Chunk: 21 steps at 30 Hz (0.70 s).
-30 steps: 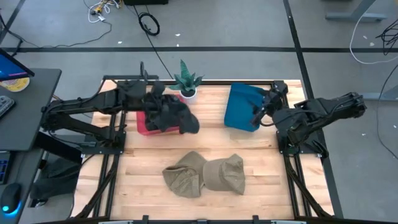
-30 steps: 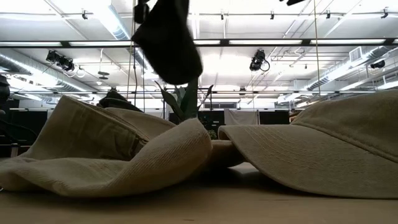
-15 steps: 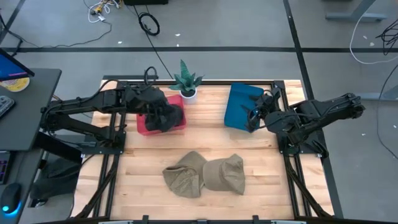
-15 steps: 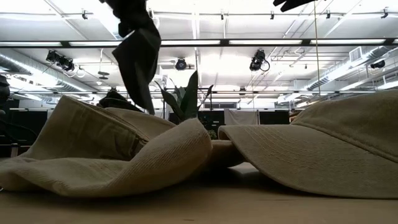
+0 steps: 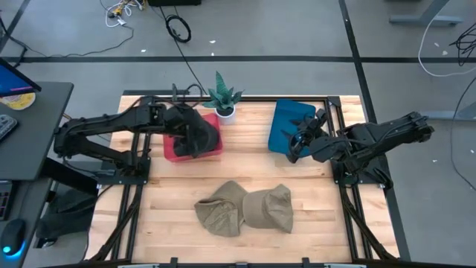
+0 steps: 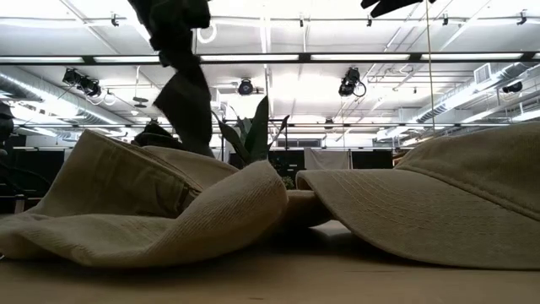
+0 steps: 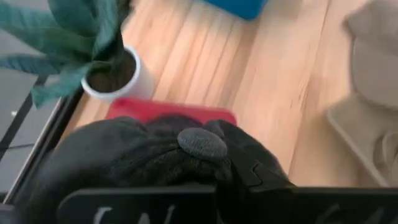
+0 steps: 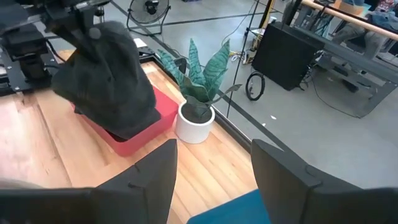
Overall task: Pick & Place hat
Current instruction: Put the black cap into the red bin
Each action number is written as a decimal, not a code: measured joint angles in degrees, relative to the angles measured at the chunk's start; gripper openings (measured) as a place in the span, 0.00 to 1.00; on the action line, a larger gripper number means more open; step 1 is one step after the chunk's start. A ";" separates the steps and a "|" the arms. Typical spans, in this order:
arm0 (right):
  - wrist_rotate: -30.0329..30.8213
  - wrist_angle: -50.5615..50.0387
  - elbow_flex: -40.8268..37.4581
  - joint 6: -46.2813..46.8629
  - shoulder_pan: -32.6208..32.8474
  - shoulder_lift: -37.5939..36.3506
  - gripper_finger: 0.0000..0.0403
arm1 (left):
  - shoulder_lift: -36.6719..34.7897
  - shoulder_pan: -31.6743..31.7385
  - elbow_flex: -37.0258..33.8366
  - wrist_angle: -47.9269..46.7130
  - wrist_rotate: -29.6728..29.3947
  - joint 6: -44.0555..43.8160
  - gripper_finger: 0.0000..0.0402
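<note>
A dark hat (image 5: 196,135) hangs from my left gripper (image 5: 183,119) over the red bin (image 5: 170,151) at the table's far left; it also shows in the right wrist view (image 8: 107,84) and the low view (image 6: 187,95). The left gripper is shut on it. Its top button (image 7: 202,142) shows in the left wrist view. Two tan hats (image 5: 247,208) lie overlapping on the table's near middle. My right gripper (image 8: 214,180) is open and empty, above the left edge of the blue bin (image 5: 286,119). My left gripper holds the dark hat by its upper part (image 8: 92,36), coming from above. The hat and the gripper hide the exact place of contact. The hat hangs below the fingers, its lower end (image 8: 127,127) at the red bin's opening; whether it touches the bin I cannot tell.
A potted plant in a white pot (image 5: 222,98) stands at the far edge between the two bins, close to the red bin (image 8: 134,137). Bare wood lies between the bins and the tan hats (image 6: 169,211).
My left gripper has carried the dark hat toward the table's left edge, from beside the red bin's right side to over the bin, and the hat has turned and now hangs narrower. My right gripper has moved a little toward the table's left, staying open.
</note>
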 joint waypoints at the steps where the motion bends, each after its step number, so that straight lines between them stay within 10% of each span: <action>1: -0.03 0.01 0.01 -0.02 0.00 0.09 0.52 | 0.72 -0.02 0.03 0.33 0.03 0.43 0.01; 21: -1.46 0.88 0.02 -0.22 -0.02 0.53 0.52 | 9.84 5.64 0.07 -10.63 -1.75 3.02 0.01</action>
